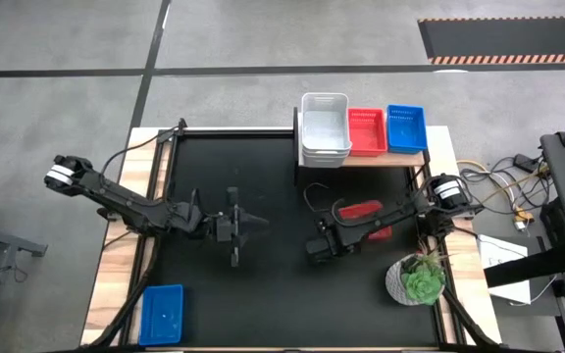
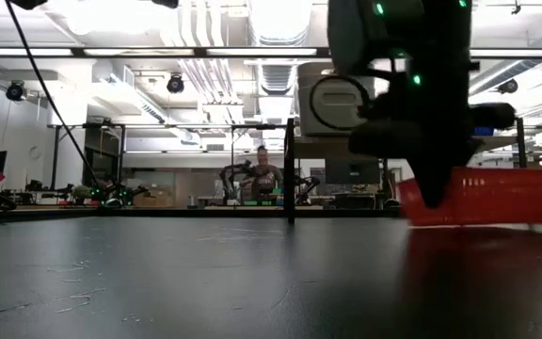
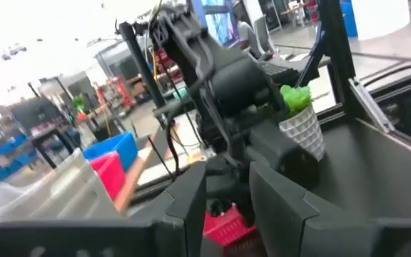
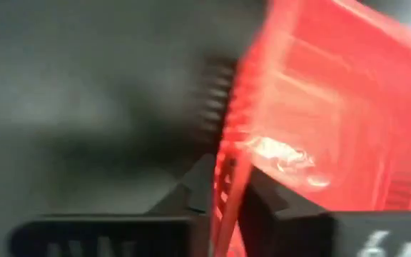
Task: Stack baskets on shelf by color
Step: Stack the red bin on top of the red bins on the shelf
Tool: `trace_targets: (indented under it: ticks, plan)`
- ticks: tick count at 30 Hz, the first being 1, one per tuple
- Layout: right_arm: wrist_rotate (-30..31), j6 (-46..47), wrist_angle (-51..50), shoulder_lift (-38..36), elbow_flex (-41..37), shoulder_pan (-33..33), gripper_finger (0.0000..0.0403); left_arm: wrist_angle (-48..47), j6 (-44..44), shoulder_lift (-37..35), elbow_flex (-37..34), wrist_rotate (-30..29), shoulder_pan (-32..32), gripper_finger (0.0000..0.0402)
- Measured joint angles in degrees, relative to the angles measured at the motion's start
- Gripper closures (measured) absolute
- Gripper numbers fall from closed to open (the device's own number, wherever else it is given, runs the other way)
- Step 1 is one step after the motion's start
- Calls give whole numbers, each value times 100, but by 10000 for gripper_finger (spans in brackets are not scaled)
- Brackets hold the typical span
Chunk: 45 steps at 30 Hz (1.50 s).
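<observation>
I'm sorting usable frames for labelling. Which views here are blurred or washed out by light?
Right wrist view: heavily smeared, the red basket a streaky blur at the fingers. Left wrist view: soft, with blown-out white at one side. Low view: bright ceiling lights, the nearby arm a dark shape. High view: evenly lit, sharpest.

The right arm reaches in from the surface's right edge, its gripper (image 1: pixel 346 218) low, fingers (image 4: pixel 191 189) pinched on the rim of a red basket (image 1: pixel 361 210). The left arm stretches across from the left, its gripper (image 1: pixel 253 225) near mid-surface, fingers (image 3: pixel 191 207) parted.
</observation>
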<state>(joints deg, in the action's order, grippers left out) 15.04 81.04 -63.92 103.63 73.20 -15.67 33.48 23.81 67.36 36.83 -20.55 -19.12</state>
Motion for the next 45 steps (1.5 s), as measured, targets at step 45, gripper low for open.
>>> trace_targets:
  ticks: [45]
  plan:
    - [1447,-8122,-2618,-2519,4398,632,394,-155,-1508,241,-45,84,-235,309]
